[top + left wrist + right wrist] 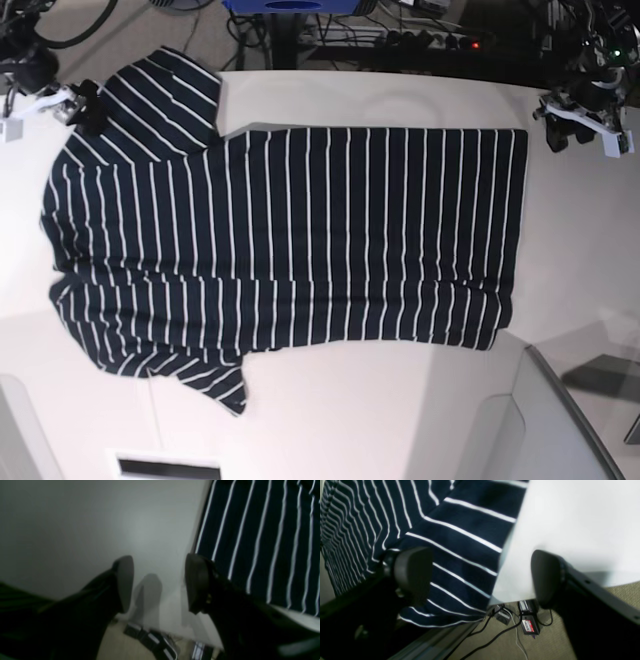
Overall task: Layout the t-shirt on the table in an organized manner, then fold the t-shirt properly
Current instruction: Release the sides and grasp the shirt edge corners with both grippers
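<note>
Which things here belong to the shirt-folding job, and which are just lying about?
Part of the job:
- t-shirt, spread flat
- table under it
- left gripper, open, beside the shirt's edge
- right gripper, open, one finger over a sleeve

Lying about:
- cables on the floor
- power strip behind the table

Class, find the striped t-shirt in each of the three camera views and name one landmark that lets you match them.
Left wrist: the t-shirt fills the upper right, beside the end effector.
Right wrist: it covers the upper left and centre, its edge hanging toward the near table rim.
Base: it lies spread flat across the middle, sleeves at the picture's left.
Shared landmark: the white table, bare beside the shirt's edge in all three views.
</note>
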Tool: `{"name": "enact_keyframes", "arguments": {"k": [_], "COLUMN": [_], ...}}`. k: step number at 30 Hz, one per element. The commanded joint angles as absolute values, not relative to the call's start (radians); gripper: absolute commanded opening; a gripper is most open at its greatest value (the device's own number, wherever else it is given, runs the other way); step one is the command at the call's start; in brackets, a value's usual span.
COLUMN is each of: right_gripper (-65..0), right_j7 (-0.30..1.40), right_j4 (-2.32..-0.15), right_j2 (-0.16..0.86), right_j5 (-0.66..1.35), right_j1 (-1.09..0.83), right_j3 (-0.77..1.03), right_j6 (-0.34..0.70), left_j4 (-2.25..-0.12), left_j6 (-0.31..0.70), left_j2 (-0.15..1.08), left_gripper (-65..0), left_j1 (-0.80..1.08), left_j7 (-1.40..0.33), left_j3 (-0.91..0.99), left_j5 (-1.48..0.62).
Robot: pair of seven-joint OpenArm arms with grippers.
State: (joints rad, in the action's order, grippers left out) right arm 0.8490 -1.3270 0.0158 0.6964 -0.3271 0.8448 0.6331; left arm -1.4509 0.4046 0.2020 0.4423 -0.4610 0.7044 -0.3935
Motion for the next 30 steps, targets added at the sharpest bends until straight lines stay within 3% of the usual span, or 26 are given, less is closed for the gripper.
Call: {"name": "enact_keyframes", "arguments": {"k": [1,10,13,15,16,20,21,30], "right_gripper": [-12.9,-13.5,-13.8,-19.4,-25.5,-61.1,-65.0,-64.8], "right_j7": [0.883,0.874,0.874,0.874,0.874,0.881,0.881,0.874], "right_j4": [-1.326,-1.326,-1.326,-1.326,-1.326,-1.31,-1.291,-1.225], "right_j2": [0.018,0.013,0.007,0.007,0.007,0.007,0.012,0.036], "right_j5": [0.673,0.677,0.676,0.676,0.676,0.674,0.674,0.674], "right_j1": [-0.334,-0.367,-0.367,-0.367,-0.367,-0.364,-0.363,-0.361], "right_j3": [0.845,0.702,0.707,0.705,0.7,0.697,0.697,0.696], "right_j6": [0.647,0.665,0.665,0.665,0.665,0.664,0.661,0.664], "left_j4": [-1.463,-1.376,-1.374,-1.374,-1.374,-1.34,-1.323,-1.282], "left_j6": [0.407,0.409,0.467,0.533,0.561,0.579,0.581,0.581], "left_j2": [0.217,0.22,0.219,0.217,0.216,0.214,0.214,0.213], "left_gripper": [-32.7,-32.1,-32.1,-32.1,-31.9,-31.9,-31.9,-31.9], "left_j1": [0.444,0.446,0.446,0.446,0.446,0.44,0.437,0.435], "left_j7": [-0.438,-0.437,-0.437,-0.437,-0.437,-0.437,-0.437,-0.435], "left_j3": [0.71,0.711,0.711,0.711,0.711,0.711,0.711,0.713], "left_j5": [-0.404,-0.404,-0.404,-0.404,-0.404,-0.404,-0.406,-0.406]}}
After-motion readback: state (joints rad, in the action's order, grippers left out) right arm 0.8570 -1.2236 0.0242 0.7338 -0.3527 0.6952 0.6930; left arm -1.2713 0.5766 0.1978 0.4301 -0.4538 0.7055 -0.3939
